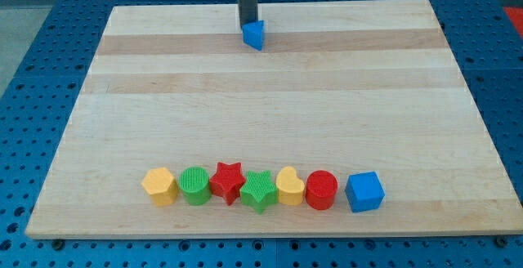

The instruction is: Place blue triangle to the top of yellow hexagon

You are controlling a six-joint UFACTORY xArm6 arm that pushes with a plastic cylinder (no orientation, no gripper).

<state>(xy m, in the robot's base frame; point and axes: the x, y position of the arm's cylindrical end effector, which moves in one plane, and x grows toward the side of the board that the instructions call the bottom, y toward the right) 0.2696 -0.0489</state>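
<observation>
Near the upper middle of the frame, the blue triangle (255, 34) sat on the wooden desk (270, 96), close to its far edge. The tool was a plain dark rod with nothing to spread or press together, so it pinched nothing; its tip (248, 24) stood just behind and slightly to the view's left of the triangle, touching it or nearly so, though the exact contact could not be made out.

Well apart from this pair, along the lower part of the frame, a row of blocks lay side by side. At the row's left end was the yellow hexagon (159, 185), then a green cylinder (195, 185), a red star (228, 181), a green star (259, 190), a yellow heart (289, 186), a red cylinder (321, 189) and, at the right end, a blue cube (364, 191).

By the look of it, the pushing step was in hand but far from done: the triangle lay high in the frame and to the right of the hexagon's column, with a wide stretch of bare board between them. The next move would likely call for a push toward the bottom left of the frame, with the tip kept behind the triangle on its upper right side, and a stop just above the hexagon, short of disturbing it or the green cylinder beside it.
</observation>
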